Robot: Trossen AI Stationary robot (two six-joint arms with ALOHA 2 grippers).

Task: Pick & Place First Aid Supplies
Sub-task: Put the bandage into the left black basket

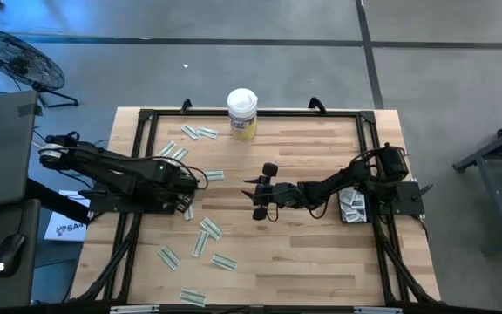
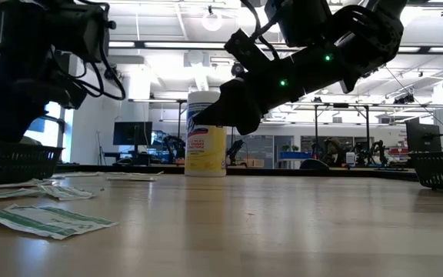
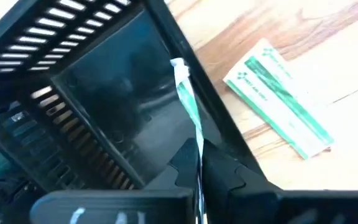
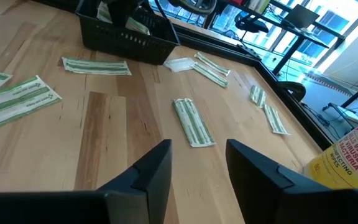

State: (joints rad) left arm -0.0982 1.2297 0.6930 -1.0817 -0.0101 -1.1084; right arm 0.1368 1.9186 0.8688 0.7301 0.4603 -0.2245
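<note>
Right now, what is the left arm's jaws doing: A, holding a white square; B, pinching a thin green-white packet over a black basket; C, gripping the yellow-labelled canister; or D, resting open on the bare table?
B: in the left wrist view the left gripper has its jaws shut on a thin green-white packet seen edge-on, with the black basket right below it.

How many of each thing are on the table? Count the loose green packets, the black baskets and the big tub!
Loose green-white packets on the wood: 11, as far as the high view shows
Black baskets: 2
White-lidded canister: 1
Total: 14
</note>
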